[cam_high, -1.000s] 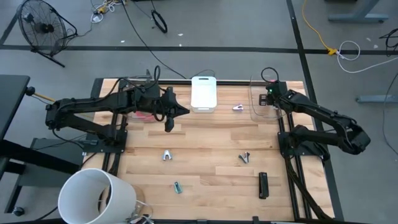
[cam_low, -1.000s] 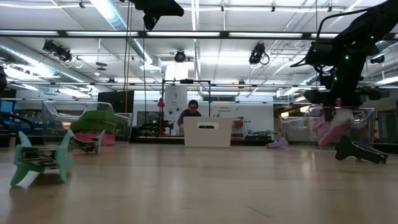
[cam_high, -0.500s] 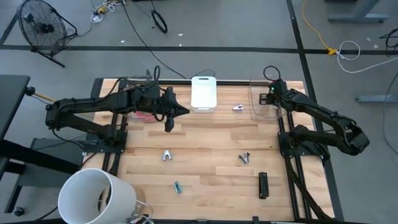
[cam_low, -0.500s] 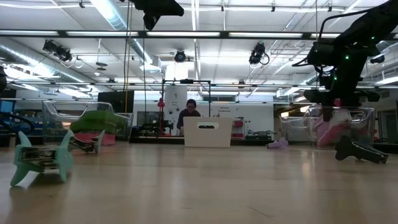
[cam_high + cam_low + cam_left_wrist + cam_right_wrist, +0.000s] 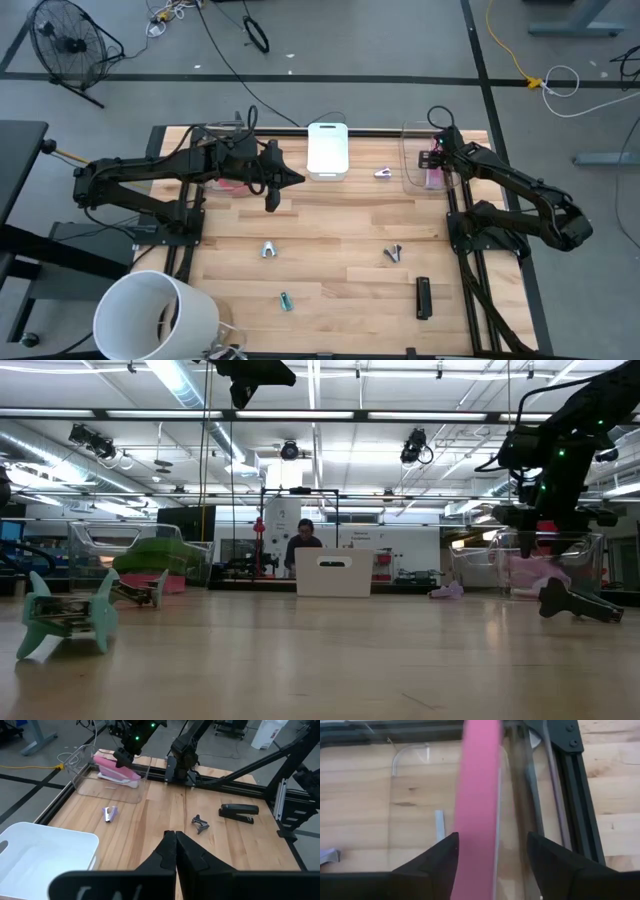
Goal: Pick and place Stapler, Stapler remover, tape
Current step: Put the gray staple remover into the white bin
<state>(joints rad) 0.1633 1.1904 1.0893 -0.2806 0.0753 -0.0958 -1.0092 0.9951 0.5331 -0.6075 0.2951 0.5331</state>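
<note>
My left gripper (image 5: 271, 203) is hanging shut and empty above the table (image 5: 330, 230), near the white bin (image 5: 327, 150). Further right, my right gripper (image 5: 437, 158) is hovering over the clear bin (image 5: 412, 170) at the table's far right corner, fingers (image 5: 432, 860) standing wide apart. The pink stapler (image 5: 477, 805) is lying in that bin, between but not gripped by the fingers. The black stapler (image 5: 423, 297) is lying near the front right edge.
</note>
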